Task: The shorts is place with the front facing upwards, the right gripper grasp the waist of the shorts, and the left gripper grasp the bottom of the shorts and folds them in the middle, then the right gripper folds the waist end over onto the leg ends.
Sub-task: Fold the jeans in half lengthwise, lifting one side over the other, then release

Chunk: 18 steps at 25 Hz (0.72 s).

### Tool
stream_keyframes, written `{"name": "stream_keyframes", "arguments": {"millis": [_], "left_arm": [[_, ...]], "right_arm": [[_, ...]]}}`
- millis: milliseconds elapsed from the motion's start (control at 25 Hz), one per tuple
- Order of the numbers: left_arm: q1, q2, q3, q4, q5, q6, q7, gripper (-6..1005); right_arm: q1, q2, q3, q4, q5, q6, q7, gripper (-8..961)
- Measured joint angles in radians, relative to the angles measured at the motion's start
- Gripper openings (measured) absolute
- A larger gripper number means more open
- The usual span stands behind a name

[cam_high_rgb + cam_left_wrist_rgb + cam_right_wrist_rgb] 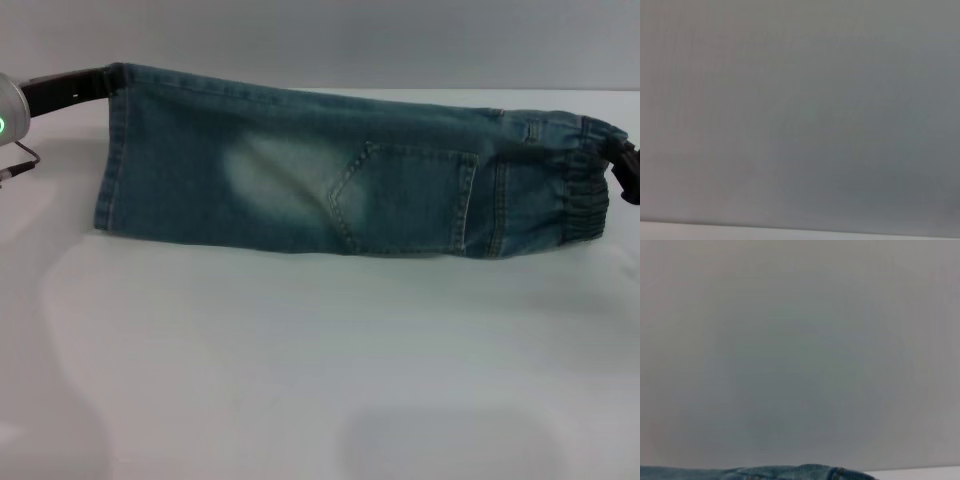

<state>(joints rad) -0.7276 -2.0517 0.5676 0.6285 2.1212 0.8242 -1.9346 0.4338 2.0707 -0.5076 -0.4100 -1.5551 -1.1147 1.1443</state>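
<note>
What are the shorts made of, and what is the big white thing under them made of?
The shorts look like denim: blue-green woven cloth with pale faded patches, tan stitching, a pocket and a gathered stretchy waist. The table looks like a smooth, matte white surface, maybe laminate or plastic; I cannot be sure. The left tool and the right tool hold the two ends.

Shorts (pixel 300 170): blue-green denim, one pale faded oval patch, tan stitching along pocket and hem; waistband (pixel 585 190) darker blue. Left gripper (pixel 70 88): black, silver-white wrist, green light. Table (pixel 300 380): white
</note>
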Motion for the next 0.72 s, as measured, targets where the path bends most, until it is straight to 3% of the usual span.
{"name": "stream_keyframes", "arguments": {"millis": [720], "left_arm": [[-0.019, -0.006, 0.036, -0.051, -0.053, -0.084, 0.076, 167]], "right_arm": [[0.133, 0.002, -0.006, 0.074, 0.079, 0.184, -0.152, -2]]}}
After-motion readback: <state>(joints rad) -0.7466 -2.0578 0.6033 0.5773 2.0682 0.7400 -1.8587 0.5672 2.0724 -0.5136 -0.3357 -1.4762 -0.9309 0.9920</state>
